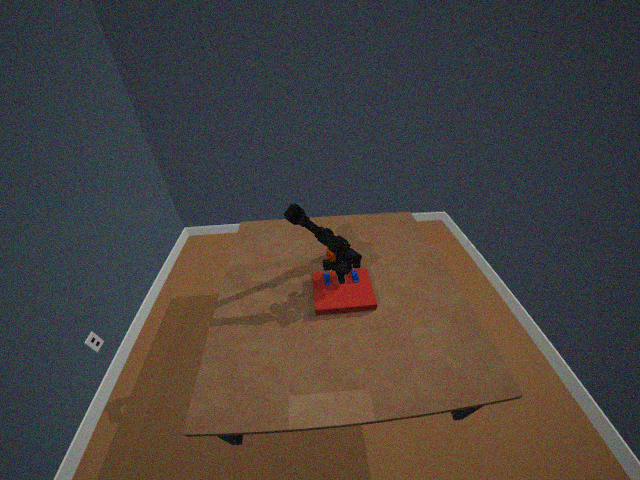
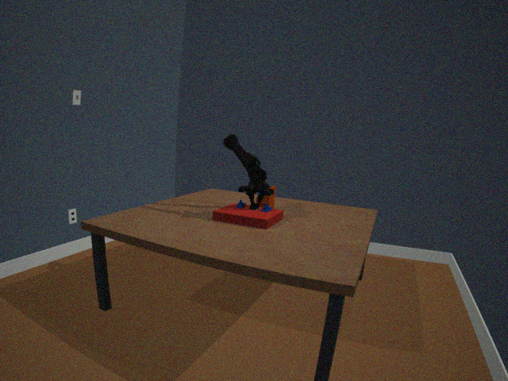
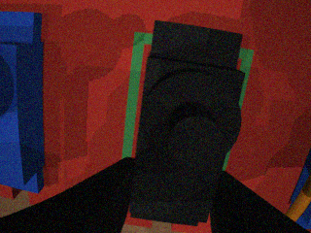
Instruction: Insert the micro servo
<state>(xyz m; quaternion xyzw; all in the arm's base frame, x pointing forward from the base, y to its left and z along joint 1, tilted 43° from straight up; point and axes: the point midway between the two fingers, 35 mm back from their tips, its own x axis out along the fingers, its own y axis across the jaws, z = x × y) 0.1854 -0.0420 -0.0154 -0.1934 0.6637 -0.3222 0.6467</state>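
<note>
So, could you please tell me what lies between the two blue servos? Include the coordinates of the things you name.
The black servo (image 3: 190, 121), held over the green outline (image 3: 130, 107), as the wrist view shows.

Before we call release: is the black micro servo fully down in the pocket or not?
Cannot tell. The black micro servo, in the hand's grip, covers most of the green outline; its ears' seating is unclear.
</note>
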